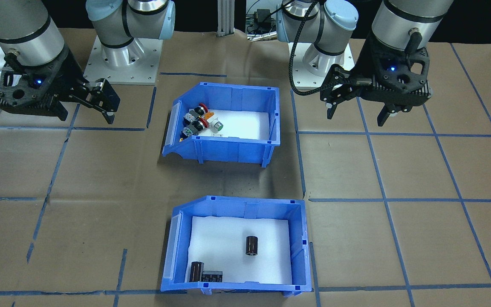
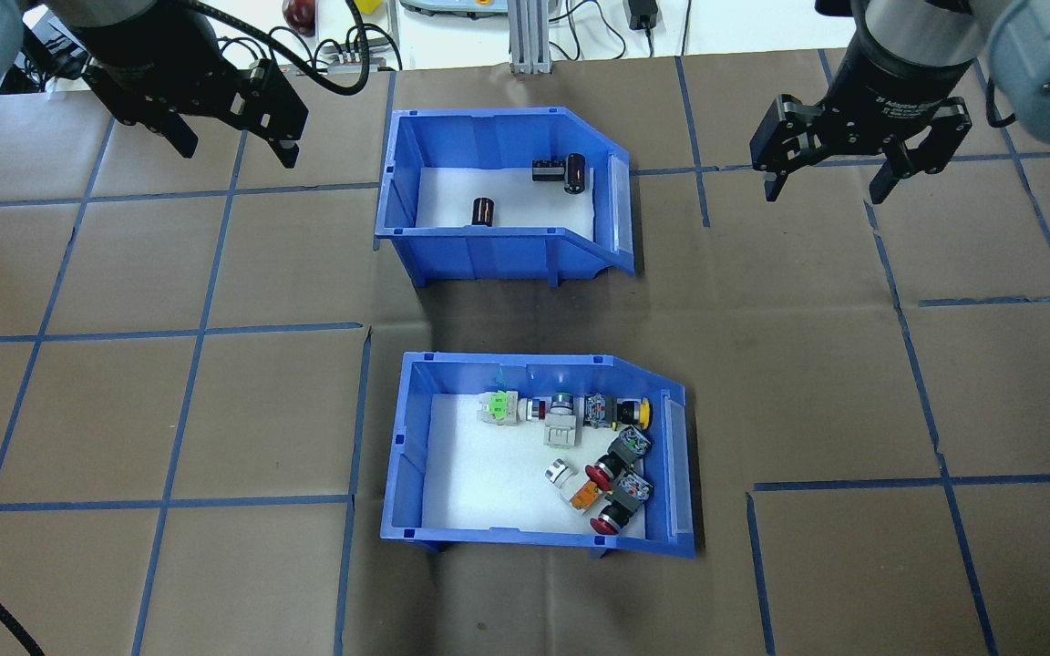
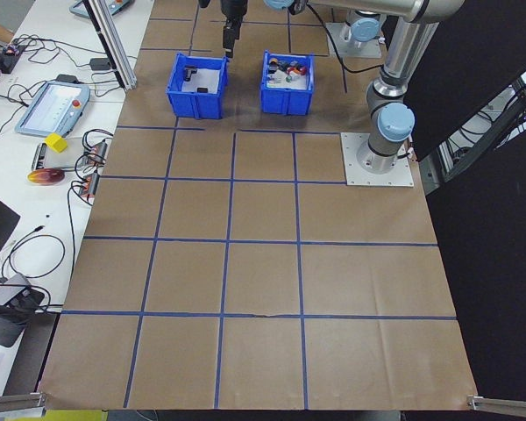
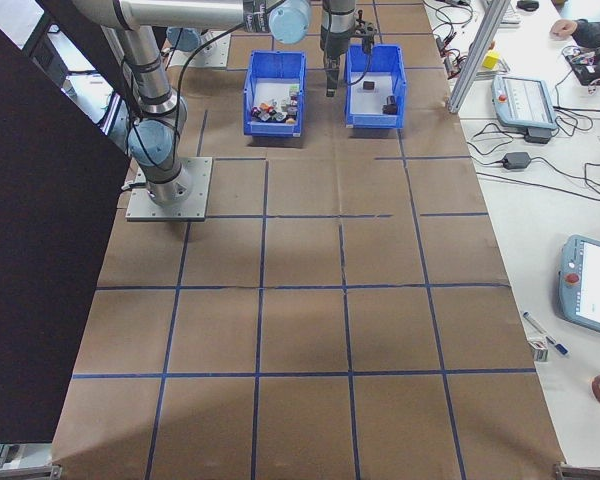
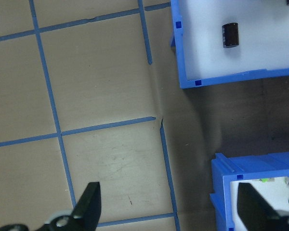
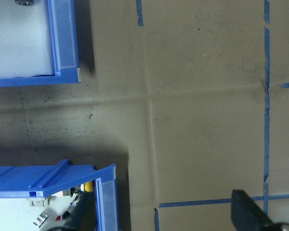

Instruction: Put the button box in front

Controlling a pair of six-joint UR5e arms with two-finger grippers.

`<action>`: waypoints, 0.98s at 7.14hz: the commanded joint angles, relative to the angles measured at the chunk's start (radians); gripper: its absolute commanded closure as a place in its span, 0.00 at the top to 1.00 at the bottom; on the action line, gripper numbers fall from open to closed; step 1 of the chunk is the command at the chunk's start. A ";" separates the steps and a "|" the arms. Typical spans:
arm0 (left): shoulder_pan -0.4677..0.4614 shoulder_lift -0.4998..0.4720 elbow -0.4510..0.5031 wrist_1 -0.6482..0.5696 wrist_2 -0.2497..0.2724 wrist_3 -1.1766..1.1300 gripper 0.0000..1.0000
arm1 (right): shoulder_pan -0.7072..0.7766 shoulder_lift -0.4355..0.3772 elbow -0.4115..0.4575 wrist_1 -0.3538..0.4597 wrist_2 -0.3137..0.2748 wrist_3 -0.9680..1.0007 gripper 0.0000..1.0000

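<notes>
Two blue bins sit mid-desk; the button box (image 2: 539, 456) is the one nearer the robot, its switches heaped toward its right, open-fronted end. It looks stiff, light plastic, likely right-heavy, with loose contents that would slide if tipped; a level pinch on a side wall seems safest. The other bin (image 2: 502, 196) with black cylinders stands just beyond, across a gap. Left tool (image 2: 233, 146) and right tool (image 2: 830, 178) both hang released, empty, well apart from either bin.
</notes>
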 commanded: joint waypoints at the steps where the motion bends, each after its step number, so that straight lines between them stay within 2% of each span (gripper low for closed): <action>1: 0.000 0.000 0.000 0.000 0.002 0.000 0.99 | 0.006 -0.004 0.001 0.010 -0.002 0.001 1.00; 5: 0.000 0.000 0.000 0.008 0.002 0.000 0.99 | 0.009 0.013 0.001 0.001 0.001 -0.025 1.00; 7: 0.000 -0.021 0.005 0.008 -0.003 0.000 0.99 | 0.009 0.019 -0.005 -0.018 0.015 -0.263 1.00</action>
